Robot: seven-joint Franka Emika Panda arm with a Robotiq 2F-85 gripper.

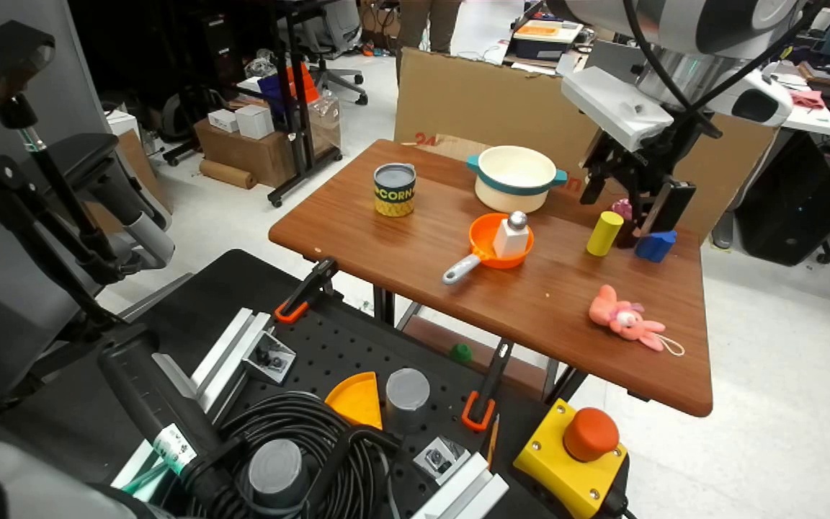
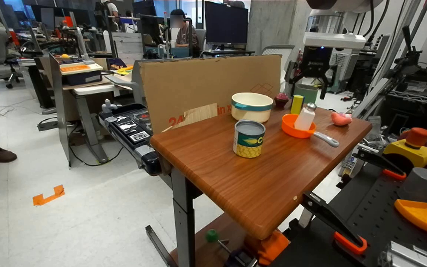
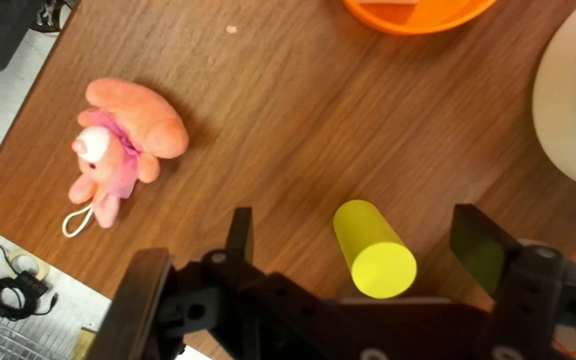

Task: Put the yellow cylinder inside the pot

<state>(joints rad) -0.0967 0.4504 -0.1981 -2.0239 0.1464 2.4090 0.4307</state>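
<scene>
tabletop (image 3: 278, 125): smooth wood grain | yellow cylinder (image 3: 374, 249): smooth, matt | pot (image 1: 505, 200): smooth | toy (image 3: 138, 125): plush cloth | panel (image 1: 487, 101): cardboard

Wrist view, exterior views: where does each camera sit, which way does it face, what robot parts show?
An exterior view: high behind the pegboard, facing down across the table; arm and gripper show.
An exterior view: nearest the corn can, facing along the table; same parts.
Wrist view: on the wrist, facing down at the yellow cylinder; fingers show.
Both exterior views share the pot.
</scene>
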